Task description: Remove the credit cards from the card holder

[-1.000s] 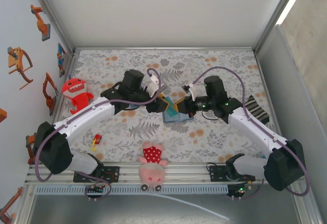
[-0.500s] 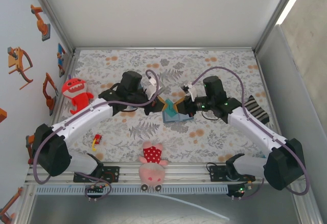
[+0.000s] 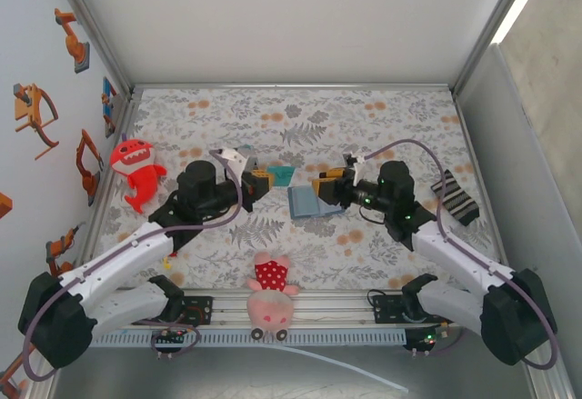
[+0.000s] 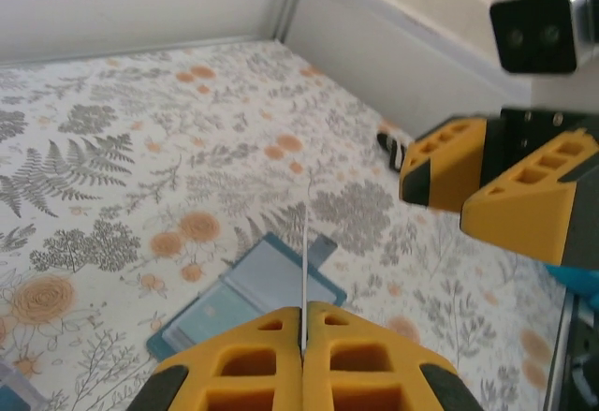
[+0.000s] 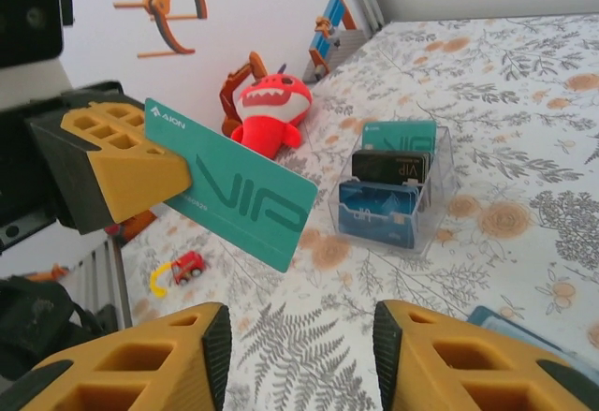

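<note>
The slate-blue card holder lies open and flat on the flowered table, between the two arms. My left gripper hovers to its left, shut on a teal VIP credit card. In the left wrist view that card stands edge-on above the closed fingertips, with the card holder below it. My right gripper is at the holder's right edge, open and holding nothing. From the right wrist, the teal card sticks out of the left gripper's yellow finger, beyond my right gripper.
A clear box of teal, black and blue cards stands behind the held card. A red monster plush sits at the left, a small red toy near the left arm, a pink pig plush at the near edge, a striped sock right.
The left gripper closed on the teal card and drew it leftward out of the right gripper. The right gripper opened and released the card. The left arm pulled back.
</note>
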